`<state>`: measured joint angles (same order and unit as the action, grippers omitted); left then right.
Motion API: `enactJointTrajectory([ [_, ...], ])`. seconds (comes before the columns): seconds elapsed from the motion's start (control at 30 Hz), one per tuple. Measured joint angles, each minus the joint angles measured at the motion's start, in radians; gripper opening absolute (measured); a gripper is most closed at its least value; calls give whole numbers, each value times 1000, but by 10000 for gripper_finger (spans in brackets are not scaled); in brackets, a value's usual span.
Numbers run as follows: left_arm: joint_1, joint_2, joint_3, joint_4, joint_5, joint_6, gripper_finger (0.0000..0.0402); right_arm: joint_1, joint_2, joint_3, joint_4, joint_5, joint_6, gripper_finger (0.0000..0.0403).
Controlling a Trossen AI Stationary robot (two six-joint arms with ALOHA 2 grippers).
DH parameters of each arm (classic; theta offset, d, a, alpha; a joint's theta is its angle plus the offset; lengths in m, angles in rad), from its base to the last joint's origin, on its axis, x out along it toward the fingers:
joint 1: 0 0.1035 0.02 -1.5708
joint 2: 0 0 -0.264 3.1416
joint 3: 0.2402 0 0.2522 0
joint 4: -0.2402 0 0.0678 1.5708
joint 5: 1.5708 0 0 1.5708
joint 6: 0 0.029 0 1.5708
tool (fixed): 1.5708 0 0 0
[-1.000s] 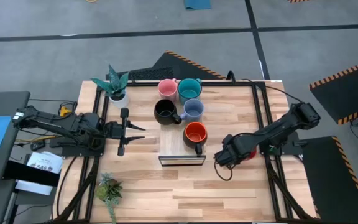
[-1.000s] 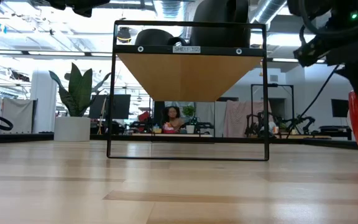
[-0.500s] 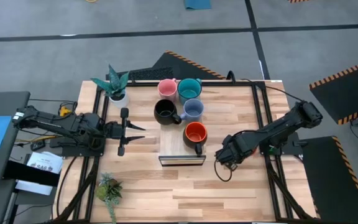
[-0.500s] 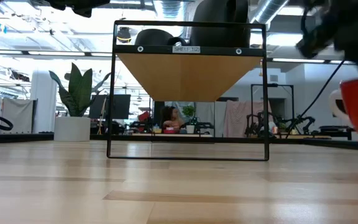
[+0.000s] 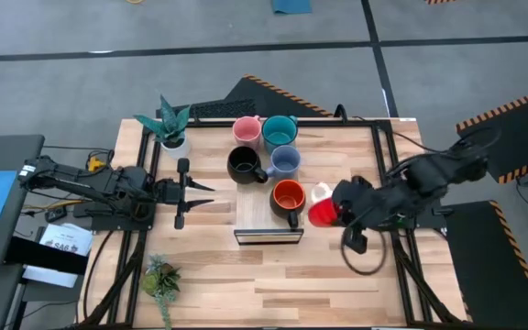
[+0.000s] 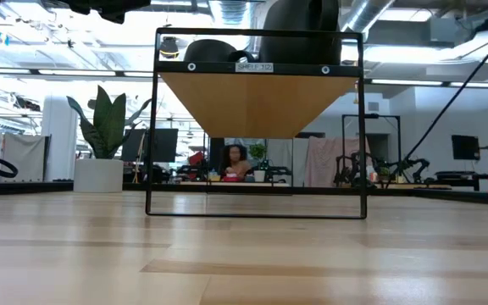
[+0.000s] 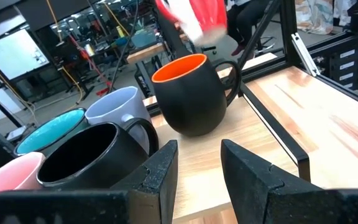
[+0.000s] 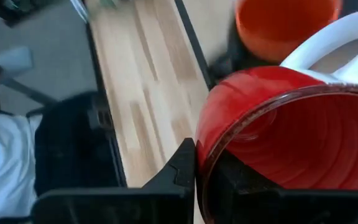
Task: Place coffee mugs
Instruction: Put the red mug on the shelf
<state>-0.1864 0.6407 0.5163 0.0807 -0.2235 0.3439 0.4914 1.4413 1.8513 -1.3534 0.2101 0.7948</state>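
You're mid-carry: your right gripper (image 5: 337,213) is clamped on the red mug's (image 5: 322,213) rim, up off the bench (image 5: 273,275) beside the orange mug (image 5: 288,196); next, I'd guess, set it down upright alongside.

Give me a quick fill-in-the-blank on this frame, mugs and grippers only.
1. The right gripper is shut on the ____ mug's rim.
2. That mug is nearest the ____ mug.
3. The left gripper is ____, holding nothing.
4. The pink mug sits beside the ____ mug.

Missing words: red; orange; open; teal
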Motion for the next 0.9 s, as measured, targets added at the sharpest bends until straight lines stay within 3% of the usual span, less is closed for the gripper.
enactJointTrajectory([
  [0.23,0,0,0,0,-1,11,109,-43,125,239,81,145,-342,39],
  [0.33,0,0,0,0,-1,10,109,-105,198,267,233,147,-508,39],
  [0.43,0,0,0,8,-19,13,109,-145,274,290,334,69,-643,39],
  [0.53,0,0,0,8,-55,13,109,-169,345,338,275,10,-669,39],
  [0.9,0,0,0,34,-80,14,109,-206,564,496,63,-5,-672,39],
])
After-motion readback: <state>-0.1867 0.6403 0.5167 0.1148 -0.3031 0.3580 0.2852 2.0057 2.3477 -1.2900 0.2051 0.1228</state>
